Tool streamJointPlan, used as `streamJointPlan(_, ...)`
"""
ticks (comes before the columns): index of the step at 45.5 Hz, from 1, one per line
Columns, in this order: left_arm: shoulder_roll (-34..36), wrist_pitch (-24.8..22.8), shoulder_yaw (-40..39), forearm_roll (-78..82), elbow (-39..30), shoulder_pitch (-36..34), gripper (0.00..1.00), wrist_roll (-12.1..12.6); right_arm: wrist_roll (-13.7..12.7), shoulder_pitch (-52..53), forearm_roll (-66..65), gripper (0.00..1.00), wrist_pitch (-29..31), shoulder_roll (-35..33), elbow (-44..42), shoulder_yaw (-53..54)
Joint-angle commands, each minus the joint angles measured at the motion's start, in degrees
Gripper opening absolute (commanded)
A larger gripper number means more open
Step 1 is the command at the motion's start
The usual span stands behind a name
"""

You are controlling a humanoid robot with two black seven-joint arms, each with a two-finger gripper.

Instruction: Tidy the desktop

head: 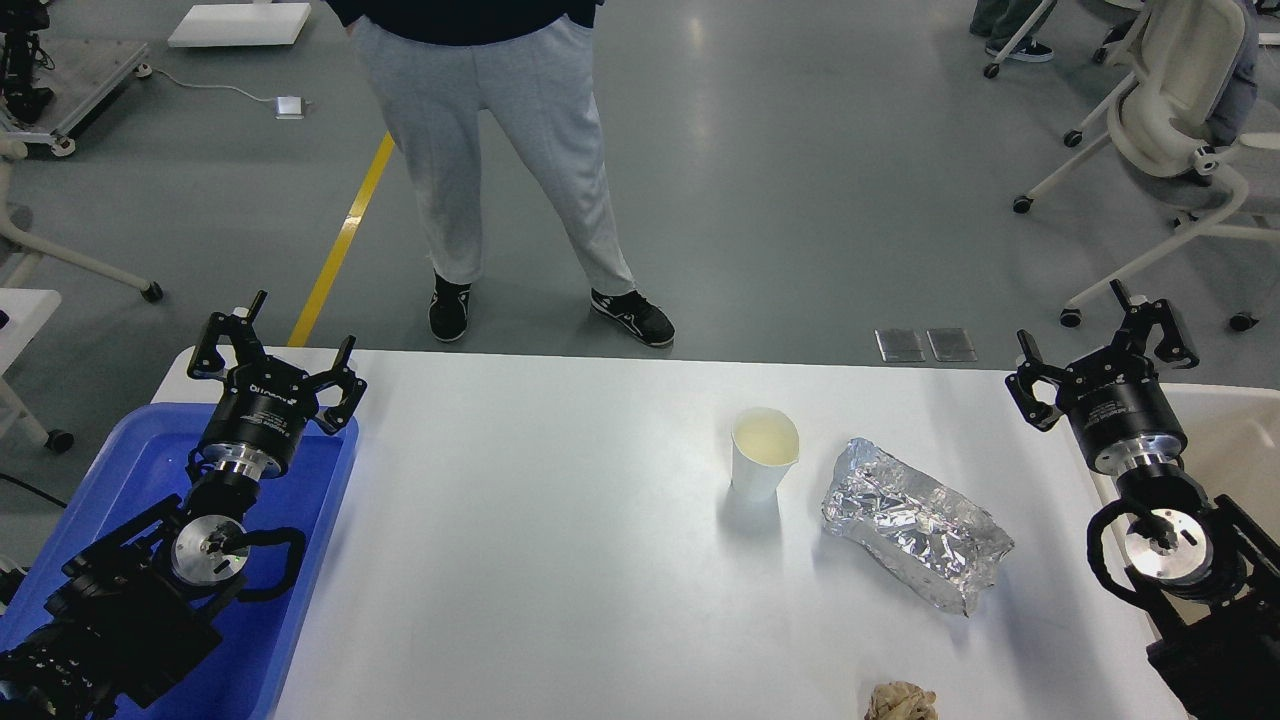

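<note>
while both tools hang idle, tidying looks barely begun.
left tool (272,345) at left and right tool (1103,338) at right have fingers apart, empty. centre-right on the white surface (520,520) stand a paper cup (764,453) and a foil bag (915,525); crumpled paper (902,701) lies at bottom edge.

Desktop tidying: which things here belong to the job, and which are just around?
Part of the job:
- desktop
- paper cup, upright
- foil bag, lying beside the cup
- crumpled paper at the near edge
- blue tray on the left
- beige bin on the right
- left gripper and right gripper, both open and empty

Just around:
- standing person
- office chair
</note>
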Motion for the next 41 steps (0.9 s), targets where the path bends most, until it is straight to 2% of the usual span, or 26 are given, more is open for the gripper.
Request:
streamJointPlan(1,0.0,0.1,0.0,0.0,0.0,0.1,1.00,0.0,0.0,-0.4,0.0,0.99,0.0,0.1,0.0,0.1)
streamJointPlan(41,0.0,0.1,0.0,0.1,0.0,0.0,1.00,0.0,-0.1,0.3,0.9,0.99,0.0,0.0,-0.3,-0.3)
